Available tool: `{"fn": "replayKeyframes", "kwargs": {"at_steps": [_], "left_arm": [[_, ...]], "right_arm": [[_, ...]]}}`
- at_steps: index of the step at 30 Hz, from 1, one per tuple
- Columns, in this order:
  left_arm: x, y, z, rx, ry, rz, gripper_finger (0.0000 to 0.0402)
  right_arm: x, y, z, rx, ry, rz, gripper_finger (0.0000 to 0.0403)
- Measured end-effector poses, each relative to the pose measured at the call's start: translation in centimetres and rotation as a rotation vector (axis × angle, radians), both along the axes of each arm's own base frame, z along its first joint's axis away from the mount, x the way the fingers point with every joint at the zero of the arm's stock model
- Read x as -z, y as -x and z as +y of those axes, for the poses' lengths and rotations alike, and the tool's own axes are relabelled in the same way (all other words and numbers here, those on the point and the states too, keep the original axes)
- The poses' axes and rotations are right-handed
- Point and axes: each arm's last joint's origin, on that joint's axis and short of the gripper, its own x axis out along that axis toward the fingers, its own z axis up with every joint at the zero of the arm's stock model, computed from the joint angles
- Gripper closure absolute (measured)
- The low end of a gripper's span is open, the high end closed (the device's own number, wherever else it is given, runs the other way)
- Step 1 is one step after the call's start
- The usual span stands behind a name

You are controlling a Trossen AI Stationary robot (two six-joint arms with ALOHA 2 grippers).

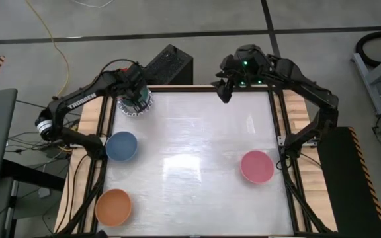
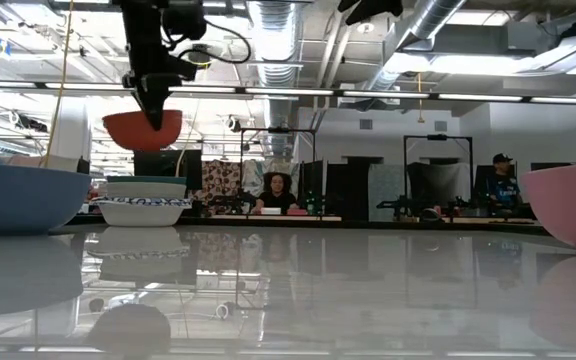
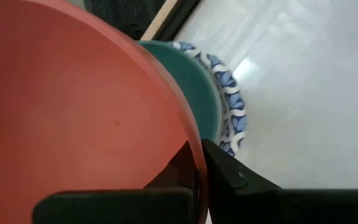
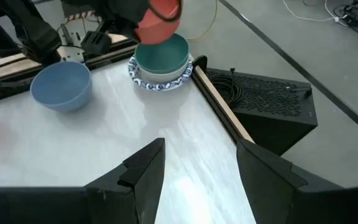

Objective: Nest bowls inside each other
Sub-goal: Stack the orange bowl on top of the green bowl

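My left gripper (image 3: 196, 158) is shut on a red bowl (image 2: 143, 129), which hangs over a stack at the table's far left. In that stack a teal bowl (image 4: 161, 55) sits inside a blue-and-white patterned bowl (image 4: 160, 81). On the table's left side rest a blue bowl (image 1: 121, 146) and, nearer the front, an orange bowl (image 1: 114, 206). A pink bowl (image 1: 256, 166) rests at the right. My right gripper (image 4: 197, 168) hangs open and raised over the table's far edge (image 1: 225, 89), with nothing between its fingers. My left gripper holds the red bowl by its rim (image 3: 190, 134), with one finger inside the bowl (image 3: 173, 177) and one outside (image 3: 232, 174). The fingers come from above, slanting down. The bowl is lifted clear above the teal bowl, opening up and about level.
A black box (image 4: 272, 99) with cables stands just beyond the far edge, next to the stack. Dark frame rails (image 1: 280, 119) run along the table's left and right sides. People sit in the room beyond the table (image 2: 278, 190). Bare tabletop (image 1: 190, 152) lies in the middle.
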Motion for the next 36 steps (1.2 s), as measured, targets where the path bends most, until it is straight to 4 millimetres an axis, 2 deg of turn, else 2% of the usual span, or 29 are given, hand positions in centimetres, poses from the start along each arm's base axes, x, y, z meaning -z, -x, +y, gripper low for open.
{"fn": "replayKeyframes", "kwargs": {"at_steps": [4, 11, 23, 36], "left_arm": [[0.7, 0.1, 1.0, -0.014, 0.05, -0.006, 0.0401], [2.2, -0.9, 2.0, 0.012, 0.1, 0.025, 0.0401], [5.1, -2.1, 3.6, 0.025, 0.194, 0.072, 0.0401], [5.7, -1.8, 3.8, 0.047, 0.221, 0.093, 0.0401]], "right_arm": [[0.0, 0.4, -0.3, 0.014, -0.003, 0.011, 0.0185], [0.3, 0.7, -0.9, 0.043, -0.023, 0.04, 0.0185], [0.6, 0.9, -0.8, 0.045, -0.039, 0.071, 0.0185], [0.9, 1.1, -0.7, 0.043, -0.052, 0.108, 0.0185]]}}
